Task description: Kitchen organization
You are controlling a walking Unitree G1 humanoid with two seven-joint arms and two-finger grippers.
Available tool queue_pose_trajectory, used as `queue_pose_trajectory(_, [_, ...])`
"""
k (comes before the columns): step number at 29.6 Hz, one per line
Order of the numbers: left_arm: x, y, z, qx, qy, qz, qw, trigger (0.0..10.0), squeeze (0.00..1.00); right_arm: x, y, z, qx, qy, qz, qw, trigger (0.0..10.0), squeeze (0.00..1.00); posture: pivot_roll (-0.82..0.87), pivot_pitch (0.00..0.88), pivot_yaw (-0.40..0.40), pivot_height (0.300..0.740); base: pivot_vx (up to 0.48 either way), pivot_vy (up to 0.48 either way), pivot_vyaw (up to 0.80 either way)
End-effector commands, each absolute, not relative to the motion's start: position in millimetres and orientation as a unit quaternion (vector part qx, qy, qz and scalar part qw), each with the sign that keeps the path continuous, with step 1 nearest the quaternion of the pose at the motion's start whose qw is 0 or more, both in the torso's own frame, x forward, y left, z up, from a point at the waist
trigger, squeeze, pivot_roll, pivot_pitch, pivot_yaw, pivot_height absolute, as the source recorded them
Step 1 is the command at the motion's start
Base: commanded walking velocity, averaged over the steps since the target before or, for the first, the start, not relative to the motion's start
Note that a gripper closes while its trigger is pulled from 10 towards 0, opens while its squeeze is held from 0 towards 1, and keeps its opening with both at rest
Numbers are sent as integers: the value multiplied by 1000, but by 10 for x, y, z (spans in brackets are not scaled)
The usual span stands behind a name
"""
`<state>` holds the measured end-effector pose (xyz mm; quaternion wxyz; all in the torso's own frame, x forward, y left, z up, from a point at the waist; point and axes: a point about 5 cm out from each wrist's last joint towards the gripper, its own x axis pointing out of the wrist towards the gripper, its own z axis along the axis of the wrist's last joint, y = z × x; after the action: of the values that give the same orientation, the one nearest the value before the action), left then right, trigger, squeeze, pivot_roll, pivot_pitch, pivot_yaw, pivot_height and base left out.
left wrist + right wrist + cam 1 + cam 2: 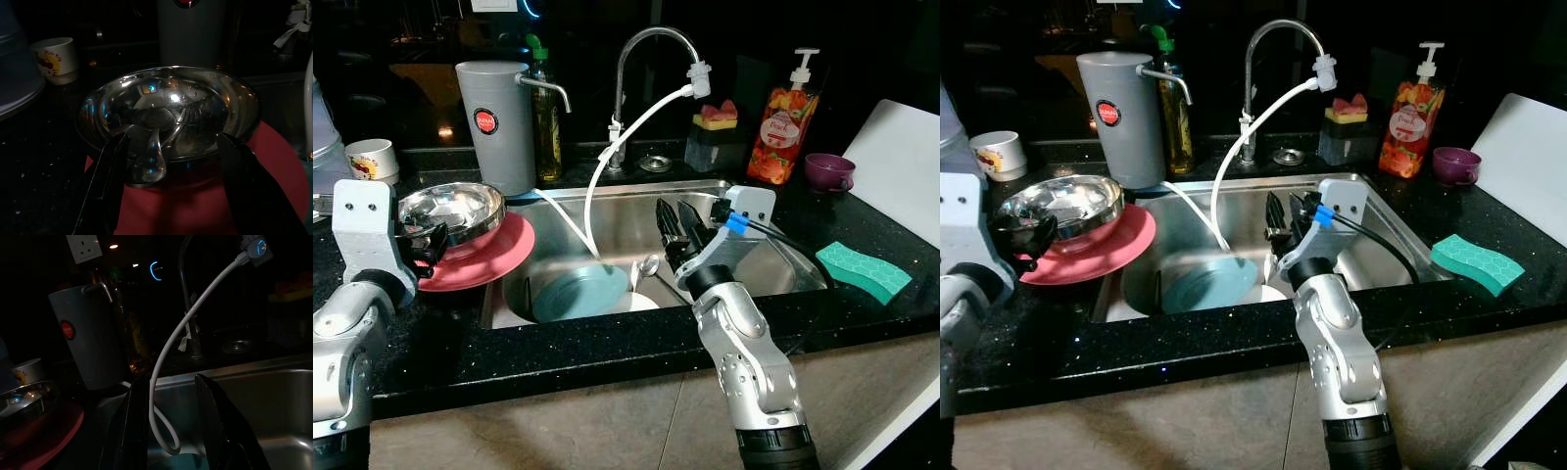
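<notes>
A steel bowl (450,211) sits on a pink plate (499,257) on the black counter left of the sink (773,266). My left gripper (426,245) is at the bowl's near rim, open. A teal plate (579,292) lies in the sink with a white dish (641,302) and a spoon (646,266) beside it. My right gripper (677,223) stands over the sink's middle, fingers pointing up, open and holding nothing. Between its fingers (134,431) the white hose (166,382) shows farther back.
A faucet (636,59) with the white hose (607,157) rises behind the sink. A grey jug (494,122) and an oil bottle (546,117) stand back left, a white cup (372,159) far left. Right: soap bottle (783,122), purple cup (829,171), green sponge (862,271), white board (906,166).
</notes>
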<state>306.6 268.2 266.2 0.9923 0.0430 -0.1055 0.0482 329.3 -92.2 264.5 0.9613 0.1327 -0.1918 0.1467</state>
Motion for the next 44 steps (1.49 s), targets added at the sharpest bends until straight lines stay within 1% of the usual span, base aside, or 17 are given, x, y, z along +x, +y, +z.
queue_pose_trajectory(1, [3075,2747,2635,57,-103,53,992,10000,0,3302,-935,2631,127,-195,144,962,10000,0,202,78,-29,740,0,0,0])
queue_pose_trajectory(10, [3183,2744,2569,51,-97,44,993,9765,0,3316,-955,2650,125,-196,141,962,10000,0,193,78,-37,740,0,0,0])
queue_pose_trajectory(11, [3206,2730,2555,51,-95,40,993,8196,0,3315,-957,2649,125,-197,141,962,10000,0,193,78,-37,740,0,0,0])
queue_pose_trajectory(12, [3222,2721,2546,51,-94,38,994,8196,0,3314,-958,2649,125,-197,141,962,10000,0,193,78,-37,740,0,0,0])
queue_pose_trajectory(13, [3247,2712,2542,52,-93,37,994,4627,0,3314,-958,2652,125,-197,140,962,10000,0,188,78,-37,740,0,0,0])
queue_pose_trajectory(14, [3264,2708,2540,53,-93,36,994,4627,0,3315,-957,2654,125,-197,140,962,10000,0,188,78,-37,740,0,0,0])
queue_pose_trajectory(15, [3281,2700,2547,53,-96,33,993,3020,0,3314,-959,2659,127,-198,140,962,10000,0,188,78,-37,740,0,0,0])
queue_pose_trajectory(16, [3291,2695,2553,53,-98,31,993,3020,0,3313,-960,2661,128,-199,139,962,10000,0,188,78,-37,740,0,0,0])
queue_pose_trajectory(17, [3302,2685,2559,53,-99,29,993,1176,0,3314,-962,2665,129,-199,139,962,10000,0,185,76,-35,740,0,0,0])
queue_pose_trajectory(18, [3311,2680,2562,54,-99,28,993,0,0,3315,-964,2668,130,-199,138,961,10000,0,185,76,-35,740,0,0,0])
queue_pose_trajectory(25, [3324,2670,2572,66,-102,34,992,0,0,3312,-979,2668,130,-200,136,962,10000,0,185,76,-35,740,0,0,0])
queue_pose_trajectory(28, [3327,2695,2612,94,-111,66,987,0,0,3315,-979,2669,131,-199,136,962,10000,0,185,80,-38,740,0,0,0])
queue_pose_trajectory(29, [3331,2698,2631,107,-116,74,985,2784,0,3316,-979,2670,132,-199,136,962,10000,0,185,80,-38,740,0,0,0])
queue_pose_trajectory(30, [3334,2694,2656,120,-121,82,982,9843,0,3319,-979,2672,132,-199,136,961,10000,0,186,80,-40,740,0,0,0])
queue_pose_trajectory(32, [3336,2687,2679,127,-126,86,980,10000,0,3321,-979,2673,132,-199,137,961,10000,0,186,80,-40,740,0,0,0])
queue_pose_trajectory(36, [3303,2567,2985,162,-190,95,964,10000,0,3326,-981,2676,134,-199,137,961,10000,0,182,82,-42,740,0,0,0])
queue_pose_trajectory(44, [3233,2266,3445,134,-253,28,958,10000,0,3322,-988,2677,135,-198,136,961,10000,0,181,84,-39,740,0,0,0])
